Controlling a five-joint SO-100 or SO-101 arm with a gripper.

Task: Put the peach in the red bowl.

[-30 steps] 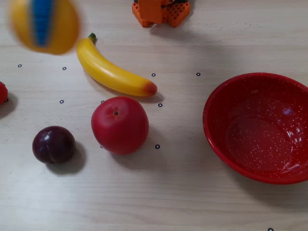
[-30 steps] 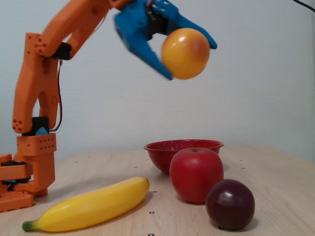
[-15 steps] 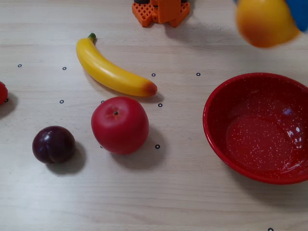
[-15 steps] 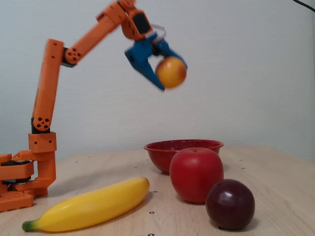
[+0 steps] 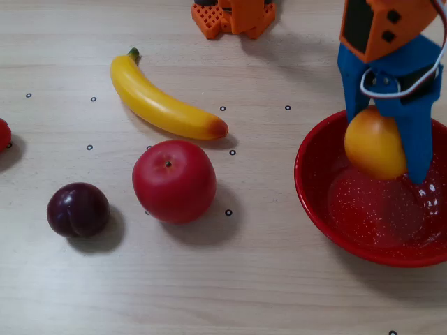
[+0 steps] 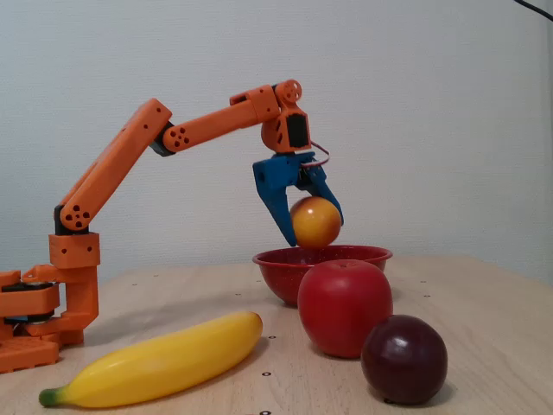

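The peach (image 5: 374,143) is yellow-orange with a reddish blush. It sits between the blue fingers of my gripper (image 5: 387,150), which is shut on it. In the fixed view the peach (image 6: 314,222) hangs in the gripper (image 6: 314,229) just above the rim of the red bowl (image 6: 285,259). The red bowl (image 5: 311,188) is glossy with white speckles and stands at the right of the overhead view, with nothing lying inside it. The peach is over the bowl's far half.
A banana (image 5: 164,105), a large red apple (image 5: 174,180) and a dark purple plum (image 5: 77,209) lie on the wooden table left of the bowl. A small red object (image 5: 3,132) shows at the left edge. The arm's orange base (image 5: 234,17) stands at the top.
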